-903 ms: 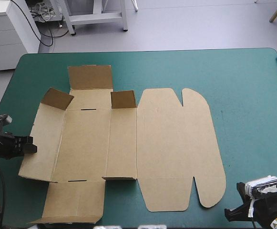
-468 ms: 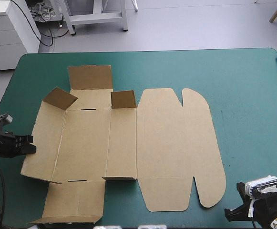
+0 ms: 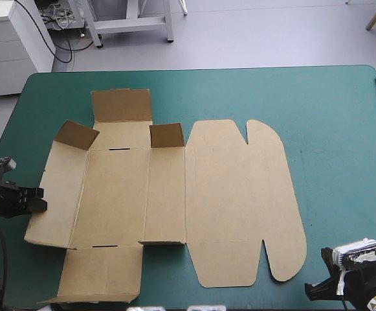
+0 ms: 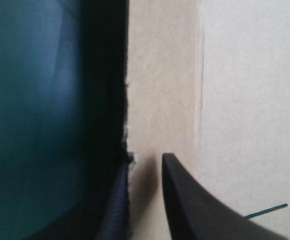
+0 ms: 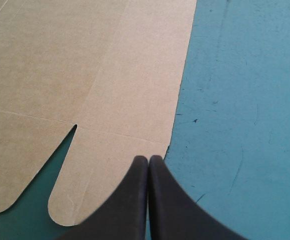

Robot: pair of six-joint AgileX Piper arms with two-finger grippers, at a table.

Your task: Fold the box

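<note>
Left edge of box [image 3: 175,188] between open fingers, frame left.
My left gripper [image 4: 145,156] is open around its left panel's edge; the flat sheet's long axis runs rightward across centre. My right gripper [image 5: 148,160], clenched empty, sits lower right.

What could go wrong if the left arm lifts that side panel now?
The left gripper is open around the side panel's outer edge, so the board may slip out as it rises. The right gripper is shut beside the near right corner, pinning nothing, so the whole sheet might slide. The small flap at the panel's far end stands up and could fold wrongly.
</note>
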